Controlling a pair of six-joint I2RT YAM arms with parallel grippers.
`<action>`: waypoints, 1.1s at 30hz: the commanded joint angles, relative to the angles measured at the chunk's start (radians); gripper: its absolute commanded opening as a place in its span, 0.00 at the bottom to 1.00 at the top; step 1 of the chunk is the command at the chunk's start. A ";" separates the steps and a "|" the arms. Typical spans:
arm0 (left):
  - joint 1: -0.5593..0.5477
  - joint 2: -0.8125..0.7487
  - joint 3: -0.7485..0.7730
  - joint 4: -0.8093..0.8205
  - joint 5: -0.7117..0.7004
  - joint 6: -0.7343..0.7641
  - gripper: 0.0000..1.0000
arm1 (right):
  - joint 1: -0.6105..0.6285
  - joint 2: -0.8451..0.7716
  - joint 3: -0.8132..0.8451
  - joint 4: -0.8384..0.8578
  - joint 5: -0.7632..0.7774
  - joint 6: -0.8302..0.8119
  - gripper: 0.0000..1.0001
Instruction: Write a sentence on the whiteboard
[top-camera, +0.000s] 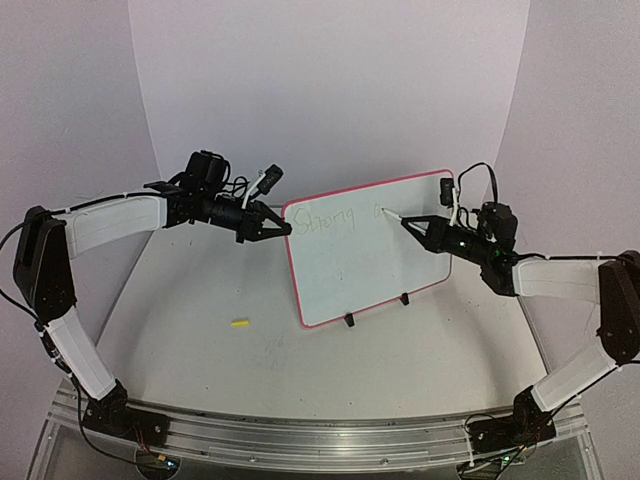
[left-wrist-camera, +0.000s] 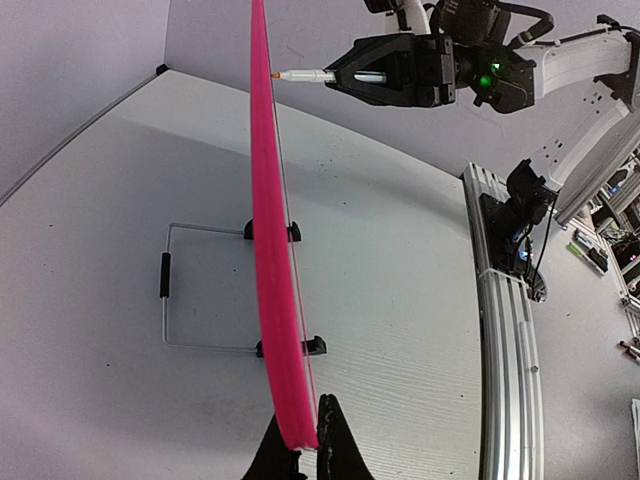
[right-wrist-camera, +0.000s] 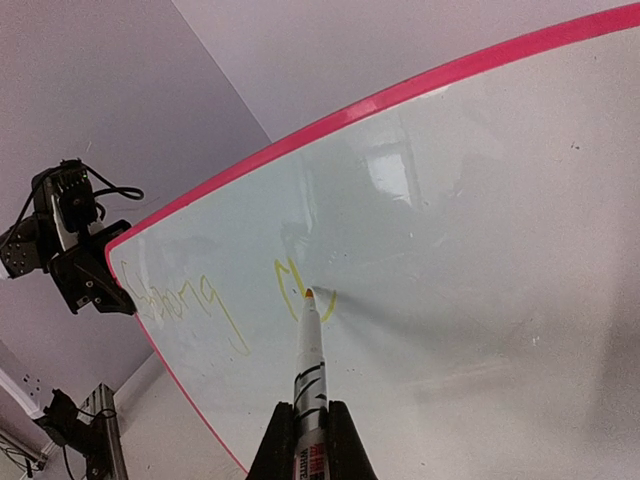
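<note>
The whiteboard (top-camera: 370, 260) stands tilted on the table, white with a pink-red rim (left-wrist-camera: 268, 250). My left gripper (top-camera: 283, 228) is shut on its left edge, and in the left wrist view this gripper (left-wrist-camera: 300, 445) pinches the rim. My right gripper (top-camera: 412, 226) is shut on a white marker (right-wrist-camera: 310, 370), whose tip touches the board's upper middle. The sentence (right-wrist-camera: 190, 300) shows as faint yellow "Strong", with a fresh yellow stroke (right-wrist-camera: 285, 285) beside the tip. In the right wrist view the right gripper (right-wrist-camera: 310, 445) clamps the marker barrel.
A small yellow cap (top-camera: 240, 323) lies on the table left of the board. Black feet (top-camera: 349, 320) carry the board's lower edge, and a wire stand (left-wrist-camera: 175, 290) sits behind it. A metal rail (top-camera: 300, 435) runs along the near edge.
</note>
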 joint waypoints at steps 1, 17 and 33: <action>-0.024 0.027 0.011 -0.050 -0.031 0.049 0.00 | 0.010 0.018 0.045 0.025 -0.006 -0.018 0.00; -0.024 0.029 0.010 -0.050 -0.030 0.049 0.00 | 0.010 -0.060 -0.018 0.026 0.179 -0.024 0.00; -0.026 0.025 0.011 -0.050 -0.027 0.048 0.00 | 0.014 -0.132 -0.001 -0.012 0.073 -0.032 0.00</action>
